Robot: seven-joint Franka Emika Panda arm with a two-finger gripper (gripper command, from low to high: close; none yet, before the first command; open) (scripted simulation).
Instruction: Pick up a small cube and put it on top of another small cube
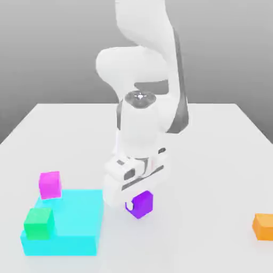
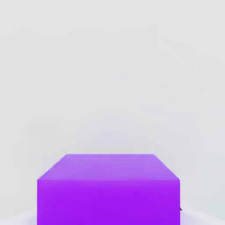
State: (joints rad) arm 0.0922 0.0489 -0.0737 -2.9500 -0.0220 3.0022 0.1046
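From where I stand, the hand (image 1: 137, 198) is clamped on the purple cube (image 1: 142, 205), low over the white desk (image 1: 213, 160). At nine o'clock from it sits a cyan block (image 1: 74, 224) carrying magenta (image 1: 50, 184) and green cubes (image 1: 38, 223); an orange cube (image 1: 263, 226) lies at three o'clock. The hand view gives the purple cube's (image 2: 108, 193) top face.

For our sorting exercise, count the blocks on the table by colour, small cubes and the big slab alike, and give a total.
Purple small cube: 1
Magenta-pink small cube: 1
Green small cube: 1
Orange small cube: 1
Cyan large slab: 1
Total: 5
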